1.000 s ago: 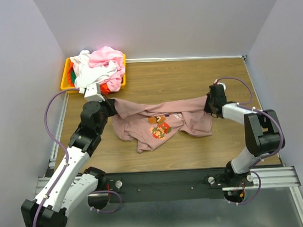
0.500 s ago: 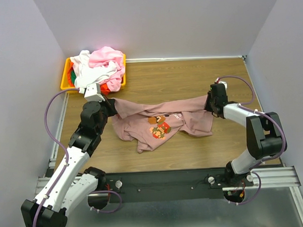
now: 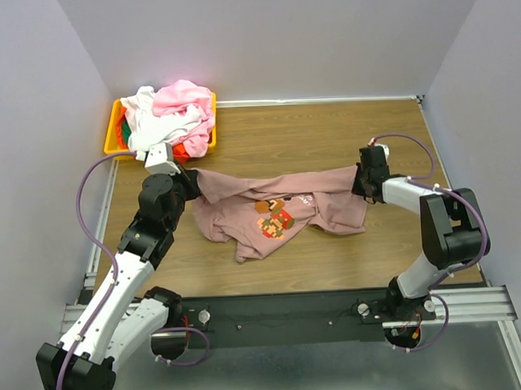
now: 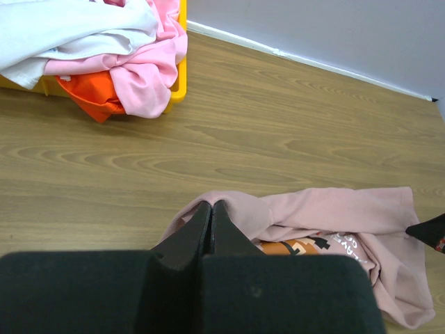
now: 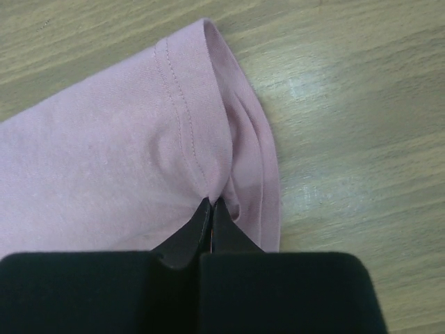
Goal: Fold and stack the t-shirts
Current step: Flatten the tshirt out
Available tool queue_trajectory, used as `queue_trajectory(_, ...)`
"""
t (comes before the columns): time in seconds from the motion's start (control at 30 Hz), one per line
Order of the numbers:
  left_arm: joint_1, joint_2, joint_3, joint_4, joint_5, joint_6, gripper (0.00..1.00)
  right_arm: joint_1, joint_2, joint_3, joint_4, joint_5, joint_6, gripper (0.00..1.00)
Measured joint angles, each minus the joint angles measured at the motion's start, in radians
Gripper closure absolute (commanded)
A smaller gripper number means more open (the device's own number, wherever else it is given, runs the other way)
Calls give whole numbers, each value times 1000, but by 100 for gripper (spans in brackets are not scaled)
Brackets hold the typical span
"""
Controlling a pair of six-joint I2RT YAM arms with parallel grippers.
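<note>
Only the right elbow has shifted slightly. At 11 o'clock a yellow bin (image 3: 112, 138) holds heaped t-shirts (image 3: 176, 108). The left hand (image 4: 211, 207) pinches the mauve t-shirt (image 3: 270, 210) by its left end, and the cloth spans mid-desk. The right hand (image 5: 211, 203) pinches its hem at 3 o'clock. Bare desk (image 3: 310, 138) lies at 1 o'clock.

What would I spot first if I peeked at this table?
A pink t-shirt with a pixel-character print stretches across the table, pinched at its ends by the left gripper and the right gripper. In the far left corner, a yellow bin overflows with crumpled shirts.
</note>
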Motion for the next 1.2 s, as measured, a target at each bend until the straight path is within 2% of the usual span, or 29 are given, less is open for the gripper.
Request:
queue_trajectory(0.2, 0, 20, 6, 5, 0, 7, 100, 0, -75, 47, -89, 0, -1, 100)
queue_trajectory(0.3, 0, 72, 56, 8, 0, 16, 100, 0, -159, 150, -141, 0, -4, 100)
queue_trajectory(0.47, 0, 159, 213, 16, 12, 41, 100, 0, -272, 302, -198, -1, -16, 100)
queue_trajectory(0.6, 0, 163, 321, 25, 12, 57, 100, 0, -354, 372, -240, -1, -22, 100)
queue_trajectory(0.87, 0, 14, 442, 69, 11, 72, 100, 0, -579, 454, -310, -2, -29, 100)
queue_trajectory(1.2, 0, -206, 583, 129, 10, 76, 100, 0, -850, 687, -312, -21, -36, 99)
